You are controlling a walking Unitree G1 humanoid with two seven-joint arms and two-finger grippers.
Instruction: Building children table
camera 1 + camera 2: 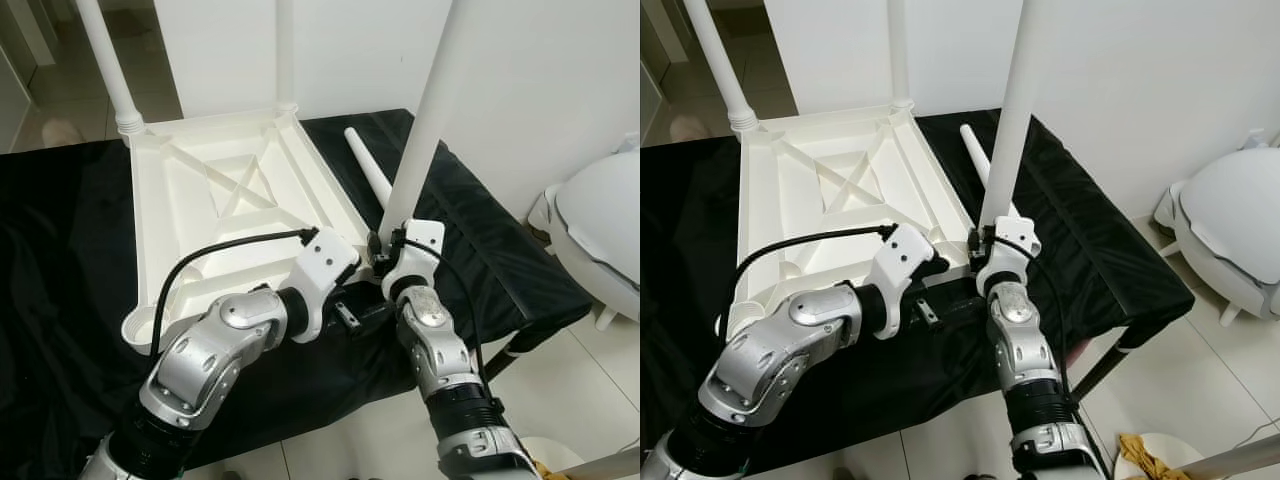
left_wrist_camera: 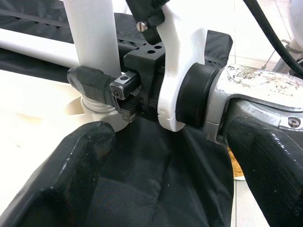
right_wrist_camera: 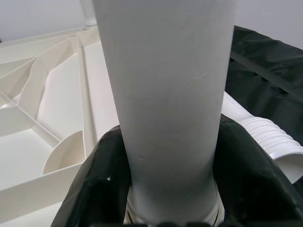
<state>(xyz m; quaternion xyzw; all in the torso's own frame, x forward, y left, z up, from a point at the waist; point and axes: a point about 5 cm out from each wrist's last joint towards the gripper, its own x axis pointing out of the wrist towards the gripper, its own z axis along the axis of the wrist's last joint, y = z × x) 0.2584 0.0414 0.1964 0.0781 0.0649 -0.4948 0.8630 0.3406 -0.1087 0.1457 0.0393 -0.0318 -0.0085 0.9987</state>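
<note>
White plastic everywhere: the tabletop (image 1: pixel 240 200) lies upside down on the black-draped surface (image 1: pixel 60 250), ribs facing up, because the leg sockets sit on its underside. It takes up the centre-left of the head frames. Two legs stand in the far corners, one at upper left (image 1: pixel 105 60) and one at top centre (image 1: pixel 285 50).

My right gripper (image 1: pixel 385 250) is clamped around the base of a third leg (image 1: pixel 430 110), just right of centre; in the right wrist view both black fingers (image 3: pixel 102 179) wrap the white tube right above its ribbed end. I hold it low so I can steer that end into the near right corner socket; the leg leans a little right, so I judge it not fully seated.

My left gripper (image 2: pixel 156 156) hovers next to that corner with its fingers spread wide and nothing between them, ready to steady the tabletop.

One spare leg (image 1: pixel 368 175) lies flat on the cloth beside the tabletop's right edge, within reach for the last, near left socket (image 1: pixel 140 328).
</note>
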